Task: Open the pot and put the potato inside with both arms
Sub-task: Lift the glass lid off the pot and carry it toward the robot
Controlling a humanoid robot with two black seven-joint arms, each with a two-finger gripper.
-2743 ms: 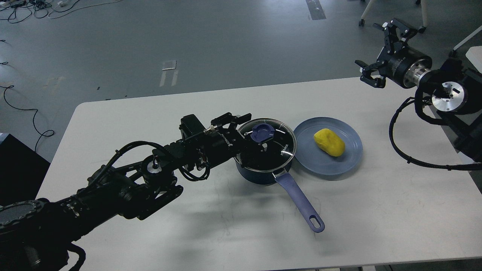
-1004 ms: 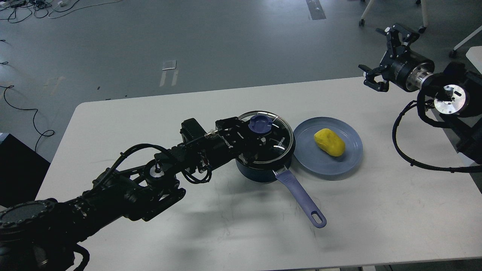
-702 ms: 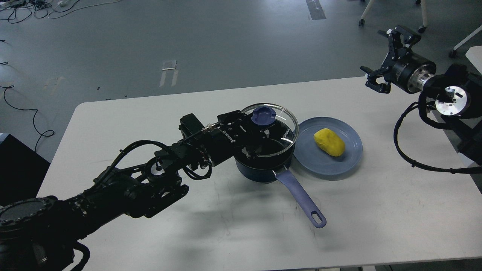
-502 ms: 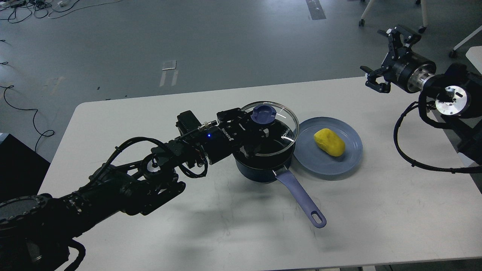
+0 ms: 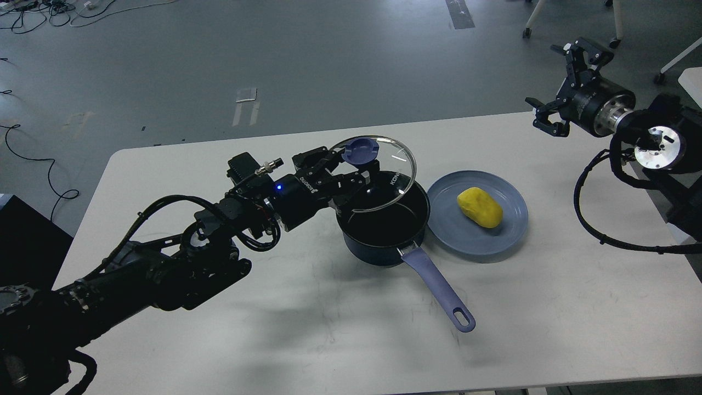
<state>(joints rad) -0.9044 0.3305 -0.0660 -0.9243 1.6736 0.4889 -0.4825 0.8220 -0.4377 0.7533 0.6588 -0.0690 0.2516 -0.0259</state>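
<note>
A dark blue pot (image 5: 386, 230) with a long lavender handle (image 5: 439, 296) stands mid-table, its mouth partly uncovered. My left gripper (image 5: 357, 164) is shut on the blue knob (image 5: 359, 151) of the glass lid (image 5: 392, 178) and holds the lid tilted, above and left of the pot. A yellow potato (image 5: 480, 207) lies on a blue plate (image 5: 507, 238) right of the pot. My right gripper (image 5: 562, 82) is open and empty, high above the table's far right corner.
The white table (image 5: 219, 340) ends in a front edge near the bottom of the view. Grey floor with cables (image 5: 33, 159) lies beyond the far edge. Chair legs (image 5: 529, 22) stand at the top right.
My left gripper has lifted the lid off the pot and carried it up and to the left, tilting it. The pot's inside now shows. The right arm has barely moved.
</note>
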